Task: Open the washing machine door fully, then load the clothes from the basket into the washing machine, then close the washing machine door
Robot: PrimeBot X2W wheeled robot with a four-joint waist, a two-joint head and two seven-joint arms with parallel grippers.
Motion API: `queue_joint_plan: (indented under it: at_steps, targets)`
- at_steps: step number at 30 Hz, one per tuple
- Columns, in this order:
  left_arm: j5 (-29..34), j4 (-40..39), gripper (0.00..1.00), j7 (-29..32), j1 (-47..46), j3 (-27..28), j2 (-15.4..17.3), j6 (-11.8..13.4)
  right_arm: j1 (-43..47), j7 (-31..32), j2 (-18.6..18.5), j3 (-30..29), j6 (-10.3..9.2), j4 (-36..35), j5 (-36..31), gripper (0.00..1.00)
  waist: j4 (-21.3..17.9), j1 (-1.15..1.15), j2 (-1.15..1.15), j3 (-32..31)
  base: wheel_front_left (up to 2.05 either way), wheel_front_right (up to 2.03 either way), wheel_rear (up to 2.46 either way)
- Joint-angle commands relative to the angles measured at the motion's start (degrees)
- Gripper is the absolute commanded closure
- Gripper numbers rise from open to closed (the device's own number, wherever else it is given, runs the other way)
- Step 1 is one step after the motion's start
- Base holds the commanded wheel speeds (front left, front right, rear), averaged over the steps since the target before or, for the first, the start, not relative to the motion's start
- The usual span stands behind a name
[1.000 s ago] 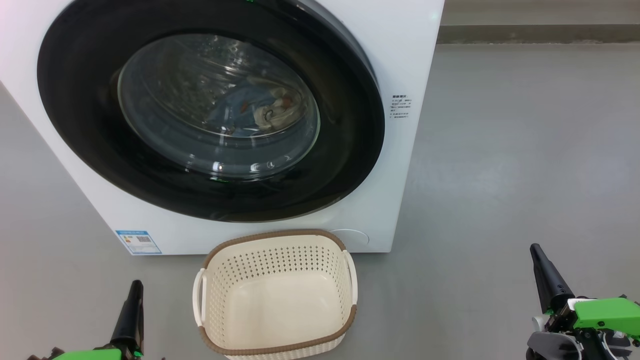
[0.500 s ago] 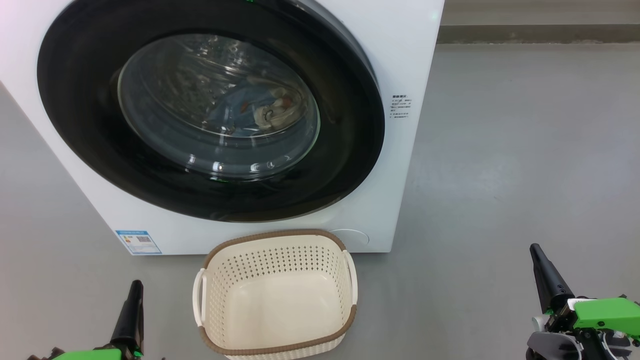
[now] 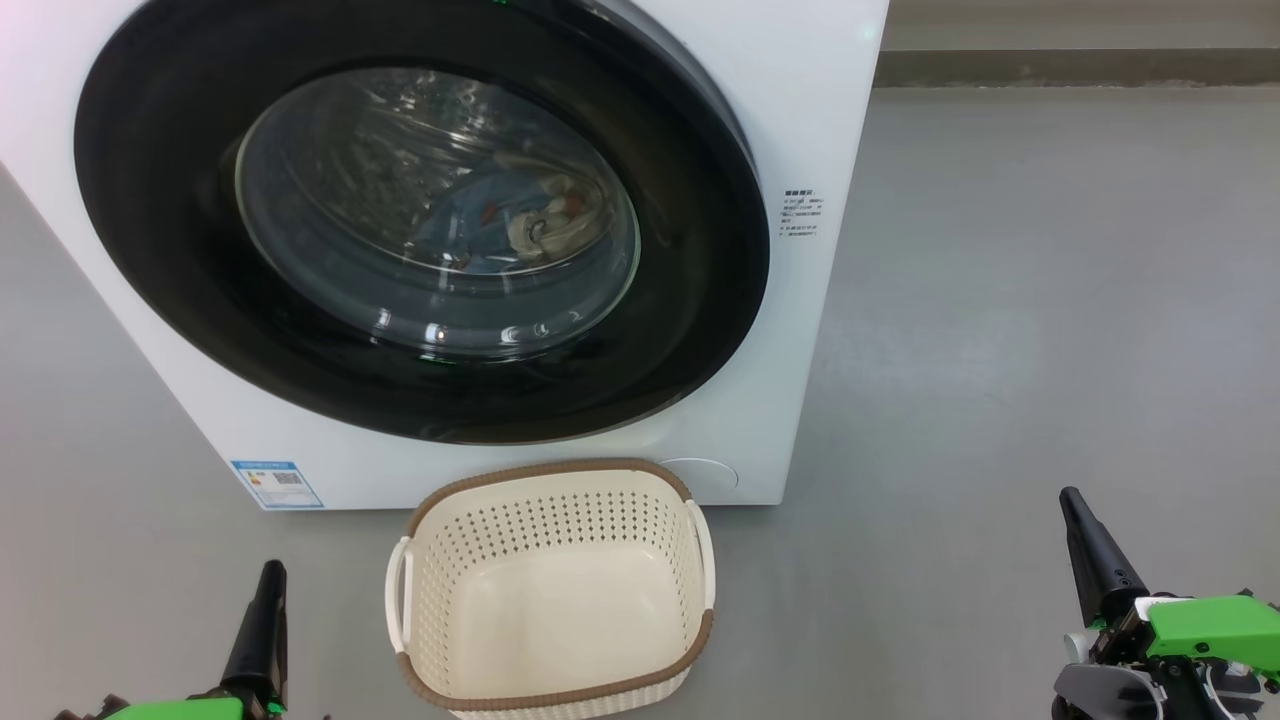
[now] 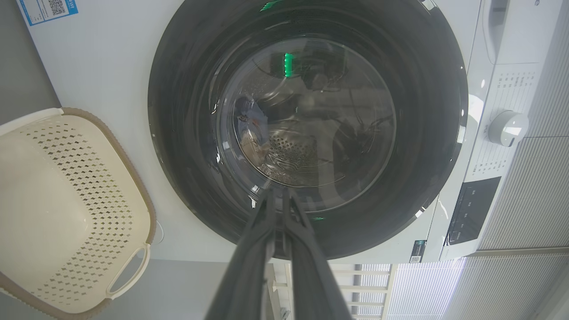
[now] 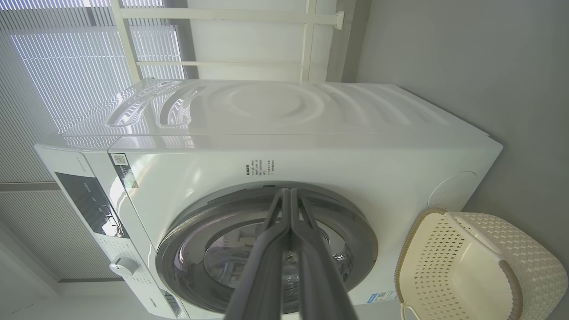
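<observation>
With the clothes (image 3: pixel 500 215) behind the closed washing machine door (image 3: pixel 420 385) and the basket (image 3: pixel 560 470) empty, my left gripper (image 3: pixel 270 572) and right gripper (image 3: pixel 1073 500) rest clear, pinched together, holding nothing.

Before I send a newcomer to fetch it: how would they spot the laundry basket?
Find the big white washing machine with the round black door. On the grey floor before it stands the basket: cream perforated plastic, brown rim, white handles.
</observation>
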Motion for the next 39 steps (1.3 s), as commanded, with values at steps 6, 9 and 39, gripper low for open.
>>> queue_joint_plan:
  at_steps: [6, 9, 39]
  targets:
    - [-0.46, -1.83, 1.0, 0.36, -2.46, 1.94, 0.49, 0.03, -2.99, 0.23, -0.61, 1.07, 0.1, -1.67, -0.04, 1.0, 0.0, 0.0, 0.0, 0.0, 0.0, 0.0, 0.0]
    - [-0.46, -1.83, 1.0, 0.36, -2.46, 1.94, 0.49, 0.03, -2.99, 0.23, -0.6, 1.06, 0.1, -1.67, -0.04, 1.0, 0.0, 0.0, 0.0, 0.0, 0.0, 0.0, 0.0]
    - [-0.47, -1.83, 1.0, 0.35, -2.46, 1.93, 0.49, 0.03, -3.0, 0.26, -0.58, 1.03, 0.1, -1.67, -0.07, 1.0, 0.0, 0.0, 0.0, 0.0, 0.0, 0.0, 0.0]
